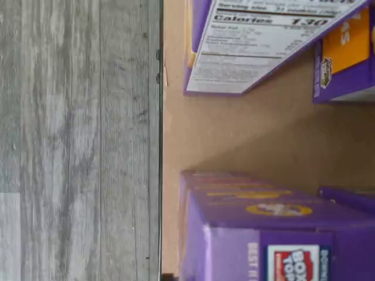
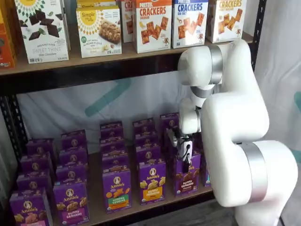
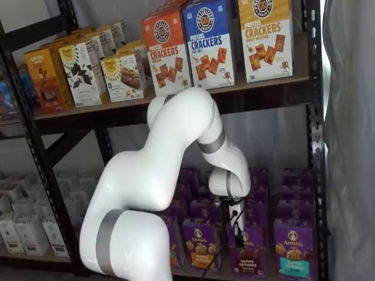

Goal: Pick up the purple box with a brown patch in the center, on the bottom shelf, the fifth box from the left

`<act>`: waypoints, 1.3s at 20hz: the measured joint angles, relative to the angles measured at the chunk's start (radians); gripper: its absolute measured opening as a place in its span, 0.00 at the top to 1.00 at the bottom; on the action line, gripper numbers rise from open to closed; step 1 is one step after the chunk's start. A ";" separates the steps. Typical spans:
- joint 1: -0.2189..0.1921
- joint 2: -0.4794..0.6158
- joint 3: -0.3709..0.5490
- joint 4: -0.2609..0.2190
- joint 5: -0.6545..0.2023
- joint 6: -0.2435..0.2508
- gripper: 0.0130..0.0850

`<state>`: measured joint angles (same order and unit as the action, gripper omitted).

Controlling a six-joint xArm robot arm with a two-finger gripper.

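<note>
The purple box, with dark brown crackers at its centre, stands upright at the front of the bottom shelf; it also shows in the other shelf view. My gripper hangs just above and in front of the box's top edge, and shows in both shelf views. Only black fingers and a cable show, with no plain gap, so I cannot tell open from shut. The wrist view shows the shelf board with purple cartons on either side, but no fingers.
A yellow-banded purple carton stands just left of the box, and a teal-banded one just right. Rows of purple cartons stand behind. Cracker boxes fill the upper shelf. A black rack post stands at right. Grey floor lies below.
</note>
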<state>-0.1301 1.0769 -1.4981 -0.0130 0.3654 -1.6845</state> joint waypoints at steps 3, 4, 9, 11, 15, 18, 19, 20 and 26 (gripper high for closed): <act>0.000 -0.004 0.003 0.001 0.006 -0.001 0.28; 0.000 -0.006 0.004 0.003 0.007 -0.002 0.28; 0.002 -0.020 0.016 0.024 0.011 -0.019 0.28; 0.002 -0.026 0.020 0.032 0.017 -0.027 0.28; 0.001 -0.040 0.033 0.026 0.022 -0.022 0.33; 0.000 -0.046 0.040 0.028 0.023 -0.025 0.39; 0.000 -0.047 0.042 0.030 0.023 -0.026 0.44; 0.000 -0.049 0.044 0.031 0.023 -0.027 0.50; 0.003 -0.055 0.053 0.043 0.017 -0.036 0.56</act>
<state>-0.1274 1.0220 -1.4454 0.0301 0.3823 -1.7209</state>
